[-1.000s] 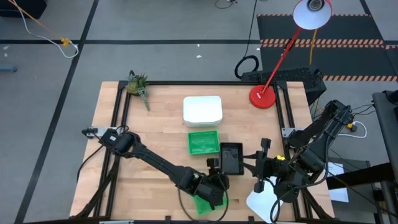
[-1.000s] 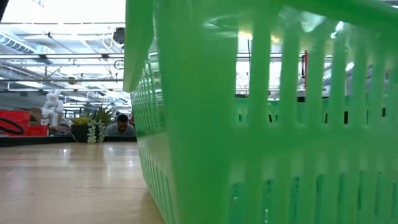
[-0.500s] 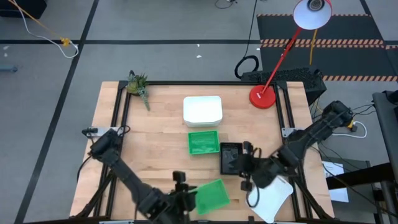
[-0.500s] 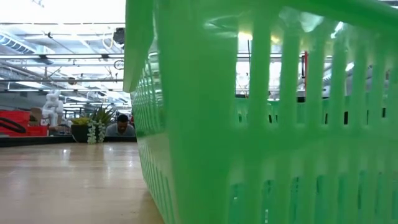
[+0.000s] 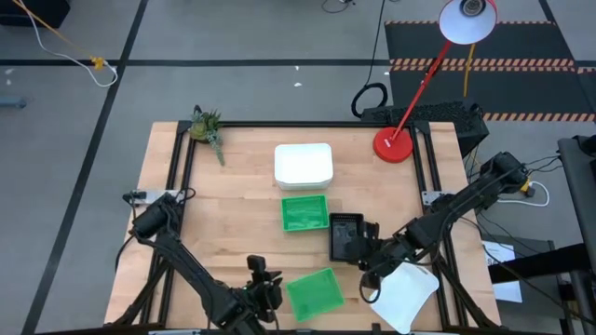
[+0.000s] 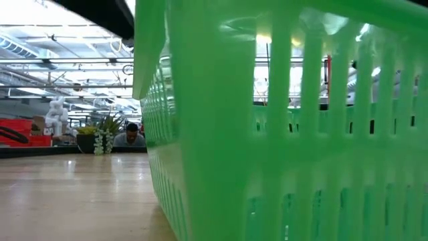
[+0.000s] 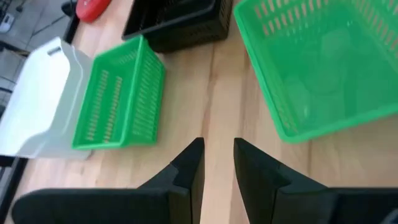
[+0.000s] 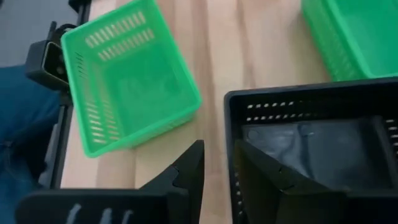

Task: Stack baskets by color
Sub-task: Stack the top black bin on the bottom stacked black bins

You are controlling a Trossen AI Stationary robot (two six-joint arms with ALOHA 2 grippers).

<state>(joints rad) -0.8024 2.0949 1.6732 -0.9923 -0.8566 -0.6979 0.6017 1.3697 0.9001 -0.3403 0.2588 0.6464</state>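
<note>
Nearest, a loose green basket lies tilted on the worktop at its front edge, filling most of the low view. Just to its left, the left claw hangs with its fingers a narrow gap apart, gripping nothing, clear of that basket. To the right, a white basket lies at the front edge, well short of the front right corner. Just behind it, the right claw sits at the black basket; its fingers straddle the near wall, one inside and one outside, but whether they pinch it cannot be told. Touching the black basket's left side is a second green basket. Farther back a white stack stands alone, well apart from the red lamp base.
</note>
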